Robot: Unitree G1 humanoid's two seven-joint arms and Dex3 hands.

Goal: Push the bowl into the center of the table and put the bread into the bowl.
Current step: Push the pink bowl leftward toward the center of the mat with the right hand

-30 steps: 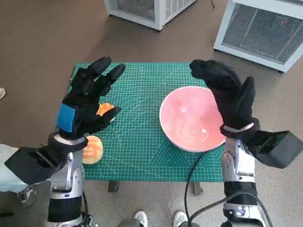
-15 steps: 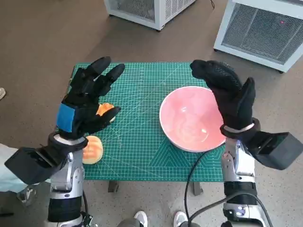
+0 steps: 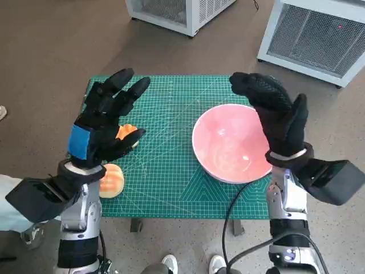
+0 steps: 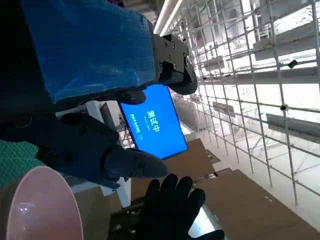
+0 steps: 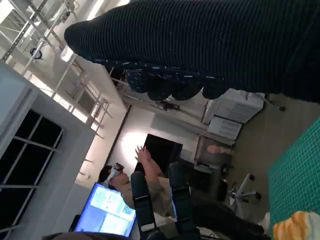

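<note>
- The left hand [image 3: 105, 123] is raised over the left side of the tabletop [image 3: 165, 171], fingers spread and holding nothing.
- Two pieces of bread lie under and beside it — one [image 3: 125, 132] partly hidden by its fingers, the other [image 3: 111, 180] near the front left edge, neither touched.
- The pink bowl [image 3: 231, 142] sits on the right half of the green mat, off centre, not yet in place.
- The right hand [image 3: 279, 117] is held high above the bowl's right side, fingers apart and empty; it does not touch the rim.
- Judging by this, the pushing step has not begun — next the right hand should press the rim leftward, low, so the bowl slides rather than tips.
</note>
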